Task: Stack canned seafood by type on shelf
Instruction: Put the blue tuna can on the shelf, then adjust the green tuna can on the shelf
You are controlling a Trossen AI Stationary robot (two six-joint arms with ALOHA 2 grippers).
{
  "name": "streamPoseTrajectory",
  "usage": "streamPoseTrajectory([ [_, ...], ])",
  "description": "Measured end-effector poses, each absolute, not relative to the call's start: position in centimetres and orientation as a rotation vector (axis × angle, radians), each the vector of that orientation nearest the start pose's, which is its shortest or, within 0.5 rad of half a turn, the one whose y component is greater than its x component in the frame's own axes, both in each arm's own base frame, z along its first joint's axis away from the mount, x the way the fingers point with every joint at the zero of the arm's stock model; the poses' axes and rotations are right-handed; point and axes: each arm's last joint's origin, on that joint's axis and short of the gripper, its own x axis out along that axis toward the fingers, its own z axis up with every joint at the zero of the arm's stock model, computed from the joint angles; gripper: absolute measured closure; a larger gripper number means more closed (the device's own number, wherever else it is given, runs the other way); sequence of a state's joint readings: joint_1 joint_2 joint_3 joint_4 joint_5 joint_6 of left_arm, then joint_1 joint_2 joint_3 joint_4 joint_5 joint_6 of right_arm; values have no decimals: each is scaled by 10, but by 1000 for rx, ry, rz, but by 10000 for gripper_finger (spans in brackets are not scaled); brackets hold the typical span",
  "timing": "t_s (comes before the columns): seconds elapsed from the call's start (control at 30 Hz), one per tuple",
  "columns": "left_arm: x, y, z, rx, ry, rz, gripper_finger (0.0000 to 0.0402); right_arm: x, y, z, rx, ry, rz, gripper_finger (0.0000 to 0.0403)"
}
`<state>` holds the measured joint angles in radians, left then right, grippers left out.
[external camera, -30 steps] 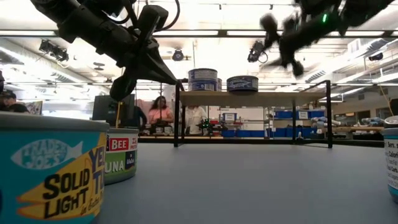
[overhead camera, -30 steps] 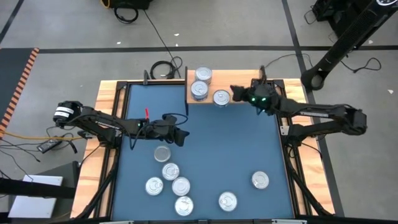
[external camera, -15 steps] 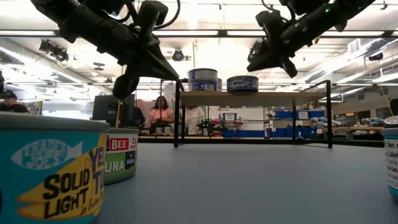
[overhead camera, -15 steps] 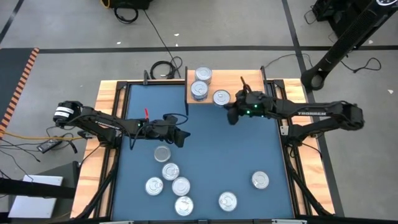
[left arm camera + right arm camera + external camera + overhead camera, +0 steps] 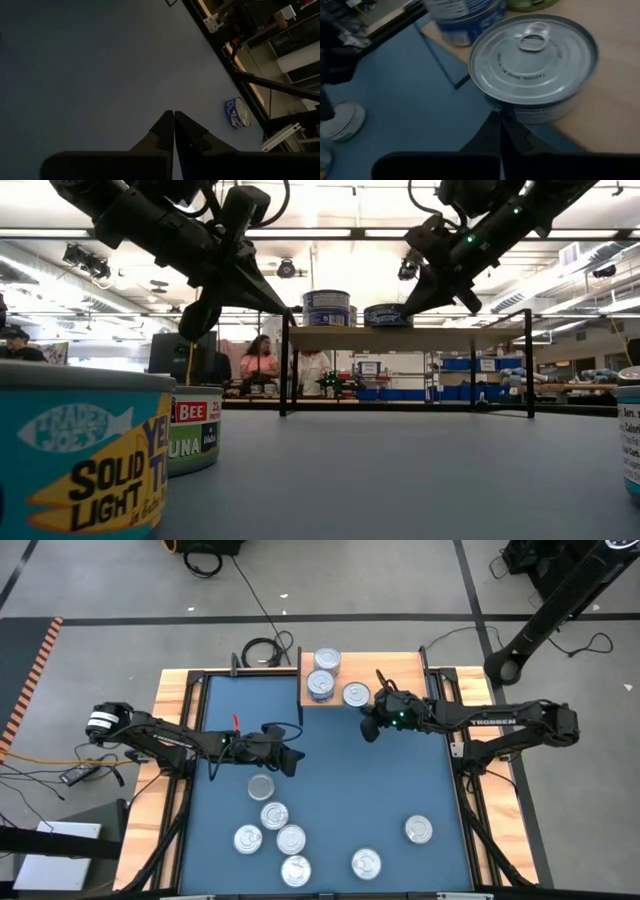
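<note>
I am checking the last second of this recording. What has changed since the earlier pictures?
The right gripper has drawn back from over the shelf toward the blue table and closed, holding nothing. The single can it left stays on the shelf. The left gripper, shut, and the other cans have not moved.

right claw hangs just off the shelf beside its four tins, left claw over the blue worktop above seven loose tins.

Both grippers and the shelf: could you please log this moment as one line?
left gripper: shut, empty, above table | right gripper: shut, empty, beside shelf | shelf: four cans visible | table: seven cans
</note>
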<state>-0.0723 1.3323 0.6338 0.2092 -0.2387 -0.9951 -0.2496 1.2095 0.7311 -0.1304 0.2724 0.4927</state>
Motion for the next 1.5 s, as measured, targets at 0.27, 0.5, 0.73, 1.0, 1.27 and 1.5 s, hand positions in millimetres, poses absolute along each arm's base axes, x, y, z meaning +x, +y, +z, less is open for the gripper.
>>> streamPoseTrajectory([
  [0.27, 268, -12, 203, -895, 360, 393, 385, 240, -80, 240, 460, 437, -634, 402],
  [0.5, 268, -12, 203, -875, 366, 391, 385, 246, -82, 237, 465, 422, -650, 402],
  [0.73, 267, -12, 202, -870, 377, 396, 385, 247, -85, 242, 439, 371, -635, 403],
  [1.0, 267, -12, 202, -869, 378, 397, 385, 245, -99, 287, 420, 212, -723, 403],
  [1.27, 267, -12, 202, -873, 378, 397, 385, 271, -152, 315, 316, 396, -775, 403],
  [1.5, 267, -12, 202, -896, 374, 403, 385, 280, -197, 325, 357, 567, -756, 403],
])
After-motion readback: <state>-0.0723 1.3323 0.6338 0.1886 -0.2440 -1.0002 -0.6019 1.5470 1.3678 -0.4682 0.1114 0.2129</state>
